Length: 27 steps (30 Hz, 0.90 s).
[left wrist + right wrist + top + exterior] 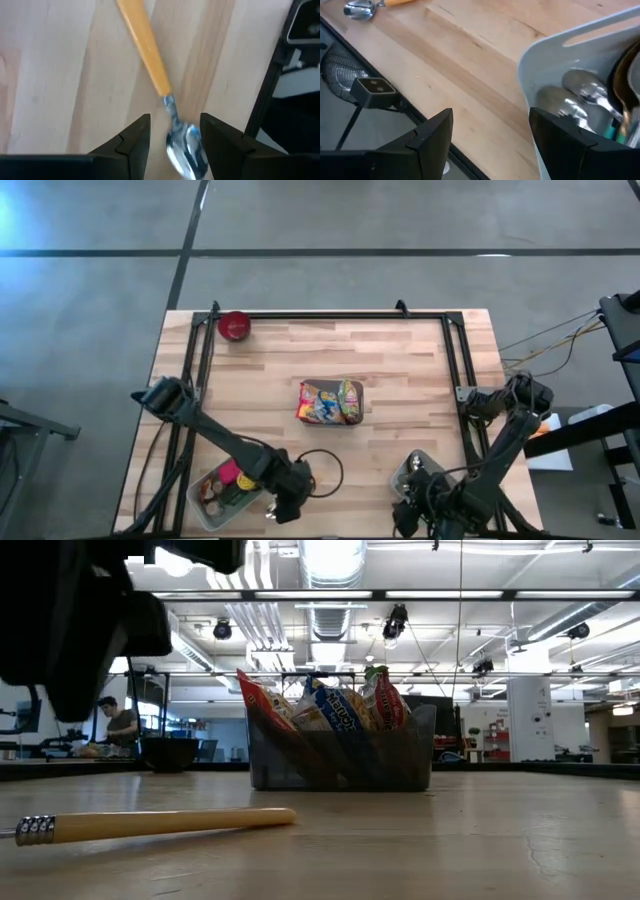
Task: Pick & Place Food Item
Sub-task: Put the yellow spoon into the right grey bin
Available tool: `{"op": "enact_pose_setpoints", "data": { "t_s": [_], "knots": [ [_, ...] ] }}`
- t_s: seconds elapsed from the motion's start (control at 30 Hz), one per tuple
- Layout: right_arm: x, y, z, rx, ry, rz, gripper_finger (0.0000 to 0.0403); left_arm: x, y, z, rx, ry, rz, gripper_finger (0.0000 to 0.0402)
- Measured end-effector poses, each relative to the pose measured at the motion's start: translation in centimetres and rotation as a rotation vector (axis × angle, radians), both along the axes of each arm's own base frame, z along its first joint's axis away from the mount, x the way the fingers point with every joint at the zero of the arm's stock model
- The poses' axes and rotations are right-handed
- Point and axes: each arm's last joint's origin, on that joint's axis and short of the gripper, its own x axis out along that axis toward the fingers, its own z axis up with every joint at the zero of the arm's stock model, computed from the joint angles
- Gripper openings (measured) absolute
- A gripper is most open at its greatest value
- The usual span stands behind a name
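Look first at the wooden desk. At its centre stands a dark bin filled with colourful snack packets; these food items are the task's things, and in the low view the packets stand upright above the bin's wall.

Find the left gripper near the desk's front edge, pointing steeply down, just beside a clear tray that holds mixed small items. In the left wrist view you see the left gripper with its fingers apart and holding nothing. A spoon with a yellow-orange handle lies flat on the desk, and its metal bowl lies below the fingertips; they do not touch it. The low view shows the same spoon lying in the foreground, well in front of the bin.

Find the right gripper at the front right of the desk, above a pale container. In the right wrist view the right gripper stands wide apart and empty, with one finger beside the rim of the container, which holds metal cutlery.

A red round object rests at the far left corner of the desk, well apart from both arms.
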Motion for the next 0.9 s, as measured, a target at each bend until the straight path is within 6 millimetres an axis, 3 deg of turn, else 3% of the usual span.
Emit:
{"op": "enact_pose_setpoints", "data": {
  "t_s": [0.27,0.53,0.67,0.83,0.9],
  "knots": [
    [1.0,-0.3,-0.5,-0.013,0.006,-0.022,0.0258,2.1,-1.3,-1.9,0.06,0.035,-0.005,0.0173],
    [2.3,-0.7,0.8,-0.038,-0.01,0.043,0.0258,2.2,-1.4,-4.5,0.128,0.088,-0.072,0.0164],
    [2.9,-0.8,1.4,-0.052,-0.019,0.077,0.0258,2.2,-1.4,-5.0,0.152,0.082,-0.121,0.012],
    [3.4,-0.9,2.0,-0.071,-0.036,0.099,0.0258,2.1,-1.3,-5.0,0.177,0.071,-0.175,0.0031],
    [3.5,-0.9,2.2,-0.085,-0.051,0.106,0.0258,2.1,-1.3,-5.0,0.178,0.067,-0.189,0.0017]
  ]
}}
